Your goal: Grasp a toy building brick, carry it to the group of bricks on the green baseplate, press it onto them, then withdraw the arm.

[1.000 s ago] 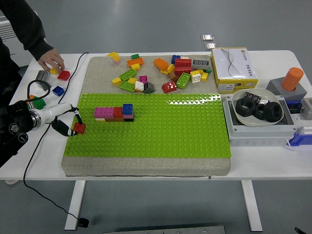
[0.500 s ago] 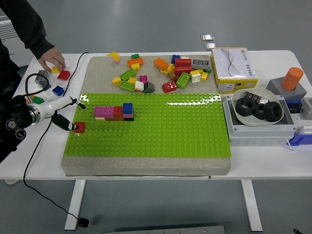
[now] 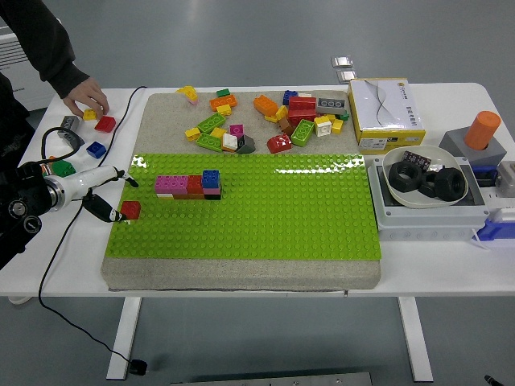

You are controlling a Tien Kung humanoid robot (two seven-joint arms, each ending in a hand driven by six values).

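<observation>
Since the earlier frame the left robot hand [image 3: 106, 195] has drawn slightly back toward the table [image 3: 241, 281] edge. It is beside the red brick [image 3: 130, 210] at the green baseplate [image 3: 265, 217]'s left edge, well apart from the brick group [image 3: 188, 186]. A person's hand [image 3: 85, 98] rests near loose bricks [image 3: 95, 133].

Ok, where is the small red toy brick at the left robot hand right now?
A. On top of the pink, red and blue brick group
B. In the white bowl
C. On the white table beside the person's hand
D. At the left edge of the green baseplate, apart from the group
D: the small red toy brick sits at the left edge of the green baseplate, at the fingertips of the left robot hand, well left of the pink, red and blue brick group.
</observation>
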